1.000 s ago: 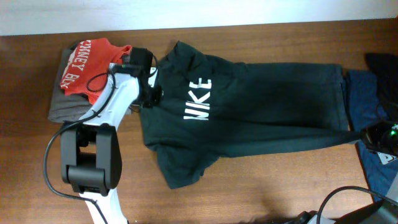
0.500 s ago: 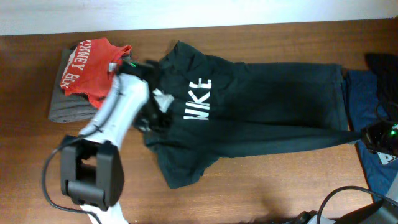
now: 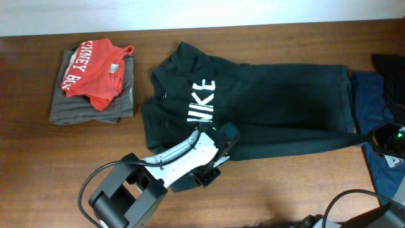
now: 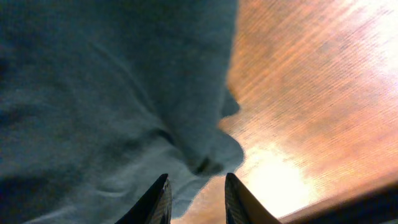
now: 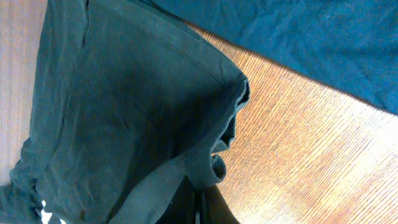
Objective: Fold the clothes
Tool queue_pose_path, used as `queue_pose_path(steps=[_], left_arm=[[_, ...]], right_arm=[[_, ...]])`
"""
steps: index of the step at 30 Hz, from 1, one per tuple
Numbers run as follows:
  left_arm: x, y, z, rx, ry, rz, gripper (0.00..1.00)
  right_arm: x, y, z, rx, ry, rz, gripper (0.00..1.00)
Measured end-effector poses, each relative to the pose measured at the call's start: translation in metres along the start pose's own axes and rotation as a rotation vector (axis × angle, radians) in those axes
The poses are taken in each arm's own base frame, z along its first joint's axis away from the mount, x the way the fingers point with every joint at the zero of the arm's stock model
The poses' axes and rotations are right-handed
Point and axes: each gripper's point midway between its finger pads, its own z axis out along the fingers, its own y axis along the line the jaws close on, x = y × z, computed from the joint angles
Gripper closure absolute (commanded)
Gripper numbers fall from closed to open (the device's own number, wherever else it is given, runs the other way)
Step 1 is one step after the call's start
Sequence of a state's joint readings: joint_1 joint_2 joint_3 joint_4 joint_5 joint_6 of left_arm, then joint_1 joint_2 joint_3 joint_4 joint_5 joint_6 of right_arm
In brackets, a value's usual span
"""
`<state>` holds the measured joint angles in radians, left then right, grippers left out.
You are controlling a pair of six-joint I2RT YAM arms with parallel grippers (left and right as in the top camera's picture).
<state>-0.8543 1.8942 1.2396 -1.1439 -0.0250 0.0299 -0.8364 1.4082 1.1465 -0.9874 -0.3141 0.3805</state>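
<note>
The clothes, a very dark green-black T-shirt (image 3: 278,107) with white "NIKE" lettering, lie spread across the table. The collar is at the left and the hem at the right. My left gripper (image 3: 209,172) hovers over the shirt's near sleeve. In the left wrist view the left gripper (image 4: 196,200) is open, with the sleeve's edge (image 4: 211,149) just ahead of its fingers and bare wood between them. At the far right, my right gripper (image 3: 374,139) is shut on the near hem corner. The right wrist view shows that gripper (image 5: 199,208) pinching a fold of the dark cloth (image 5: 214,168).
A red tee (image 3: 95,69) lies on a folded grey garment (image 3: 88,107) at the back left. Blue garments (image 3: 370,104) (image 5: 311,43) lie under and past the shirt's hem at the right edge. Cables (image 3: 354,206) run along the front right.
My left arm has swung from the collar area down to the near sleeve, and its jaws have opened. The collar now lies flat. The right gripper has not moved.
</note>
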Motion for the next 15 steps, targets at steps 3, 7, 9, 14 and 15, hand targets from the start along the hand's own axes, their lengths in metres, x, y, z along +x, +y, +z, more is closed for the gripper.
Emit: queue_pose_path(steps=[3, 7, 9, 14, 15], left_arm=[[0.004, 0.003, 0.003, -0.009, 0.014, -0.003, 0.71], [0.009, 0.007, 0.005, -0.006, 0.032, -0.130, 0.76], [0.015, 0.016, 0.002, -0.001, 0.042, -0.256, 0.78], [0.034, 0.055, -0.032, 0.036, -0.047, -0.596, 0.57], [0.035, 0.061, -0.041, 0.049, -0.085, -0.635, 0.43]], right_arm=[[0.000, 0.000, 0.000, 0.000, 0.000, 0.000, 0.96], [0.000, 0.000, 0.000, 0.000, 0.001, 0.000, 0.96], [0.000, 0.000, 0.000, 0.000, 0.001, 0.000, 0.96], [0.000, 0.000, 0.000, 0.000, 0.001, 0.000, 0.96], [0.000, 0.000, 0.000, 0.001, 0.001, 0.000, 0.96]])
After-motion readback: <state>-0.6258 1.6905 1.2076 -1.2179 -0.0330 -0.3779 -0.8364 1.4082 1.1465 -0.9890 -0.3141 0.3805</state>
